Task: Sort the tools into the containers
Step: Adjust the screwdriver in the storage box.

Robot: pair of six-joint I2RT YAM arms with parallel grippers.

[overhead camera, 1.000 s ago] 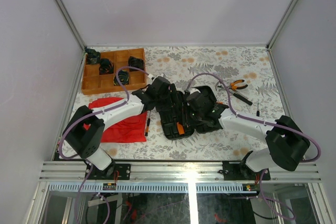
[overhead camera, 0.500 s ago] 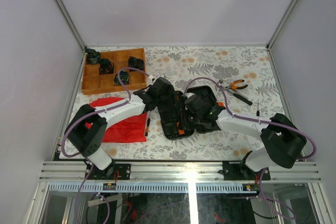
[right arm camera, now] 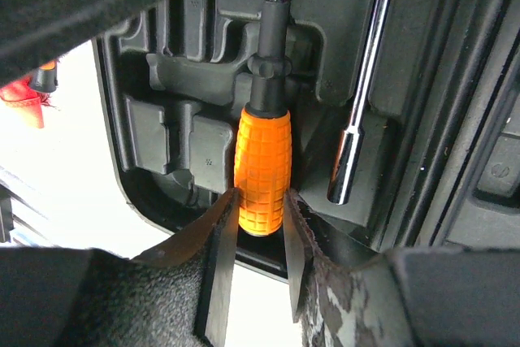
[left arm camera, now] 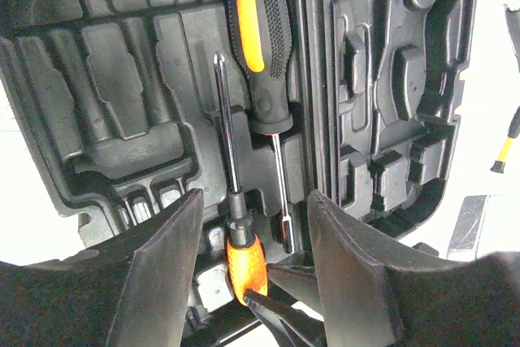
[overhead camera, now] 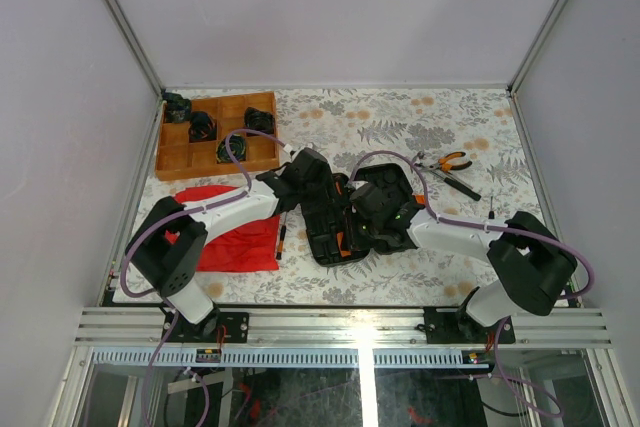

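Black moulded plastic takes up the middle of the floral bench: the tool case lies open, and both arms lean over it, one from either side. Beyond the right fingers, well apart on the bench, the pliers lie unsorted. The left fingers stand half open over the case and hold nothing. Between them and further out lies the large screwdriver, seated in its slot with its shaft pointing back toward their gap. Just beside it is the small screwdriver, the thing in hand. Its orange handle sits right between the right fingers, which are closed to a narrow gap with a pad against each side of the butt end, as far as I can see. Its long axis runs straight away from those fingers along the moulded groove, tip farthest off. Seen from the left fingers, the same handle lies low in their gap, untouched. I'd judge the job belongs to the right arm: keep shaft and groove in line while the tool is pressed home.
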